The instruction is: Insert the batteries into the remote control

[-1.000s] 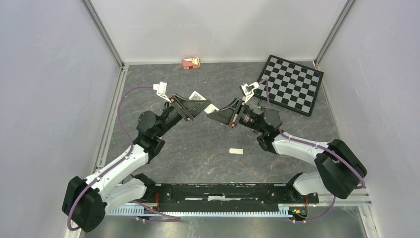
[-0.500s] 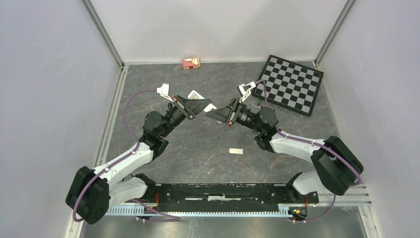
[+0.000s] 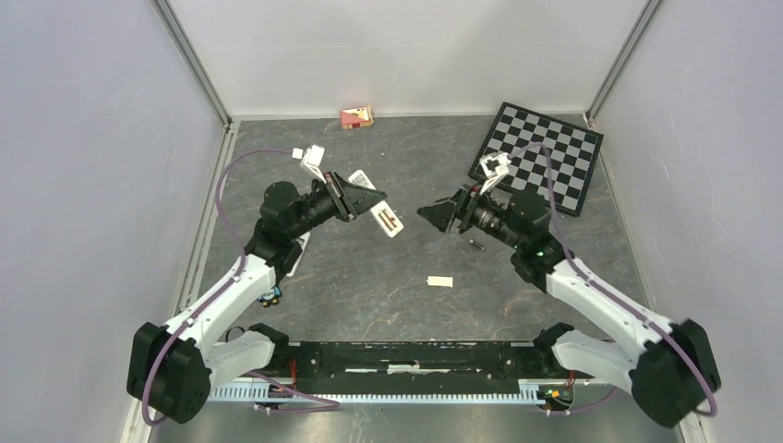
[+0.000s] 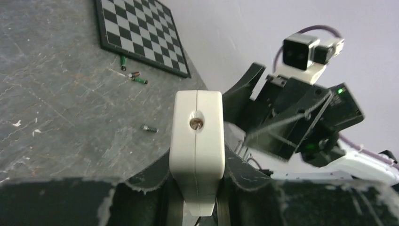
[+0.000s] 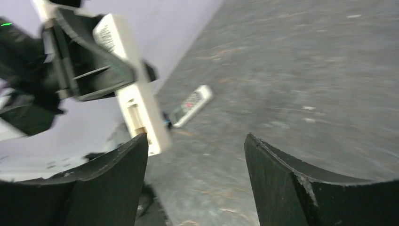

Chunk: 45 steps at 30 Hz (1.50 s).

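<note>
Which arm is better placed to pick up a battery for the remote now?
Right. The right gripper is open and empty, and a battery lies on the table just beside its arm. The left gripper is shut on the remote, so it is not free.

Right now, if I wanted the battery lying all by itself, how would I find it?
Find the black-and-white checkerboard in the far right corner of the table. A few batteries huddle at its edge; nearer the middle, toward the white remote held by the left tool, lies one battery. It alone has only bare grey surface around it.
</note>
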{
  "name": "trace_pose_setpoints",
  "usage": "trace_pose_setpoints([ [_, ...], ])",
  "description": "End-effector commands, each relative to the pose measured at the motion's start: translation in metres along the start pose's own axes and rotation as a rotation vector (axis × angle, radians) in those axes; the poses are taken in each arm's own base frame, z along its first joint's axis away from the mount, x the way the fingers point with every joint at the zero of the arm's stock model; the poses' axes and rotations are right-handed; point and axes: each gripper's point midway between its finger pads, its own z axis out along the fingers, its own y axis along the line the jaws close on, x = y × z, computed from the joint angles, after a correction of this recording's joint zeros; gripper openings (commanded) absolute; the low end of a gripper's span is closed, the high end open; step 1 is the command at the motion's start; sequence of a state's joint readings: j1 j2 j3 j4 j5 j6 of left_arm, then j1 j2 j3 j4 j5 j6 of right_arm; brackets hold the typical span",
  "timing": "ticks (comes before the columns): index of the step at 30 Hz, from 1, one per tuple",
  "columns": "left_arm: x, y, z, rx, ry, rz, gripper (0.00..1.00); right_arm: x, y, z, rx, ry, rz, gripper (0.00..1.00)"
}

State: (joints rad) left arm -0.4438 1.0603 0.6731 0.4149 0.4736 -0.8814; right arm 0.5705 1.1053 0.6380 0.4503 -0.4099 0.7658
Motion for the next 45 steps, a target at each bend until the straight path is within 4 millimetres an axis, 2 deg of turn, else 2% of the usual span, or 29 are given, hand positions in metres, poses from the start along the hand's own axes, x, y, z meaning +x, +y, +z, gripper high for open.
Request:
trace_pose_setpoints([
  [1,0.02,-0.017,-0.014,0.117,0.183,0.152,0.02,0.008,-0.078,-0.041,0.403,0.122,-0.28,0.75],
  [2,0.025,-0.019,-0.016,0.141,0.21,0.165,0.02,0.013,-0.096,-0.052,0.495,0.17,-0.307,0.7],
  [5,0.035,-0.028,-0.023,0.2,0.271,0.187,0.02,0.024,-0.128,-0.07,0.644,0.263,-0.378,0.62],
  [8,0.039,-0.039,-0.032,0.25,0.303,0.222,0.02,0.04,-0.152,-0.08,0.726,0.365,-0.426,0.58],
  [11,0.042,-0.047,-0.039,0.298,0.313,0.279,0.02,0.051,-0.169,-0.084,0.759,0.445,-0.471,0.58],
  [15,0.043,-0.05,-0.044,0.313,0.324,0.325,0.02,0.063,-0.189,-0.085,0.803,0.544,-0.498,0.64],
  [19,0.041,-0.049,-0.04,0.313,0.323,0.33,0.02,0.071,-0.204,-0.086,0.824,0.607,-0.509,0.64],
  [26,0.038,-0.049,-0.034,0.319,0.326,0.311,0.02,0.075,-0.225,-0.085,0.847,0.679,-0.522,0.53],
  [31,0.039,-0.05,-0.034,0.326,0.33,0.31,0.02,0.081,-0.234,-0.084,0.834,0.727,-0.467,0.45],
  [38,0.034,-0.049,-0.032,0.314,0.298,0.318,0.02,0.099,-0.248,-0.1,0.867,0.795,-0.41,0.37],
  [42,0.033,-0.051,-0.031,0.321,0.294,0.31,0.02,0.1,-0.254,-0.101,0.871,0.796,-0.393,0.33],
  [45,0.032,-0.053,-0.031,0.328,0.287,0.31,0.02,0.101,-0.256,-0.098,0.861,0.798,-0.387,0.26],
])
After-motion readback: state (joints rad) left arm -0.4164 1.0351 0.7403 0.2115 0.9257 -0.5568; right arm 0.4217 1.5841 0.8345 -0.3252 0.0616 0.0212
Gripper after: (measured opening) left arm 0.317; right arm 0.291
